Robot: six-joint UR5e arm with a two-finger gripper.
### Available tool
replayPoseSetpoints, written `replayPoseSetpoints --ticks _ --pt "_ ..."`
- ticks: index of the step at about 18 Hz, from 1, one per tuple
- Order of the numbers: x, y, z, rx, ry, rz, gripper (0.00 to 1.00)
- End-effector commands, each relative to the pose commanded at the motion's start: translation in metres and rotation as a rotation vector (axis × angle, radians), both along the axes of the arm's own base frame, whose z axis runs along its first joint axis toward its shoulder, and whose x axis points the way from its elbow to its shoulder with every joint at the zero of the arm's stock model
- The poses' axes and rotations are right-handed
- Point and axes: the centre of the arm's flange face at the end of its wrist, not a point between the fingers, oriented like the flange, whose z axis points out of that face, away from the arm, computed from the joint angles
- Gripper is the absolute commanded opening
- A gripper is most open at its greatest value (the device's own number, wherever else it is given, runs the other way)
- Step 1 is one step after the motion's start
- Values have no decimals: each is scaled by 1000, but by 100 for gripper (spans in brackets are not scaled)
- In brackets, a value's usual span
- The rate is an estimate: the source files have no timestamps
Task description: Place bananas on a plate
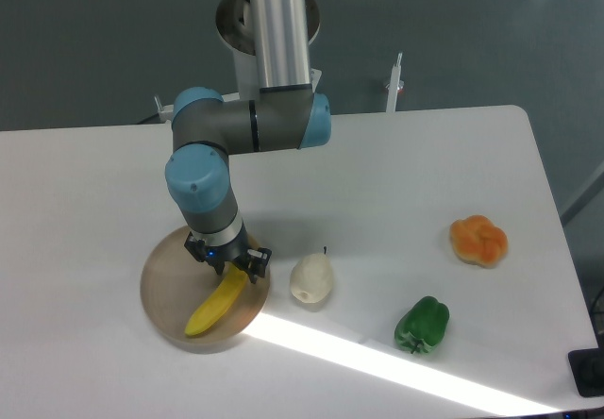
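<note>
On the white table [396,174], the biggest thing in view is the grey-and-blue jointed arm [241,126], which reaches down from a steel column to the near left part of the tabletop. Below it sits the round, shallow, beige-tan plate [160,282], and on the plate lies the curved, plain yellow banana [213,306]. Its long axis runs diagonally, the upper end pointing up and to the right under the gripper [230,260], the lower tip pointing down and to the left towards the plate's near rim. The black two-finger claw stands right over that upper end and is opening its jaws around it to let it go.

Well apart to the right lie smaller things: a pale cream pear-shaped fruit [310,279] just beside the plate, a green bell pepper [422,325], and an orange lobed fruit [478,240].

As a judgement, the placing is nearly done. The risk is that a lift with the fingers not fully released could drag the banana's upper end over the rim, since that end lies close to the plate's right edge, or tip the plate itself.
</note>
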Motion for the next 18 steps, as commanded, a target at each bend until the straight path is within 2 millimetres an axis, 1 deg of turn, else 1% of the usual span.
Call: replayPoseSetpoints --ticks 1,2,4,7,9,12,14,16,18 --pt "-7 5 12 22 10 6 100" --pt "-32 5 30 51 24 43 100" --pt "-55 8 57 95 45 65 100" --pt "-112 8 94 139 100 60 100" --pt "-149 -1 105 143 125 57 100" --pt "-198 -17 113 120 166 -26 100" --pt "-231 -34 114 95 186 -80 100" --pt "-263 -50 120 62 218 -186 100" --pt "-280 -58 122 36 240 -263 100"
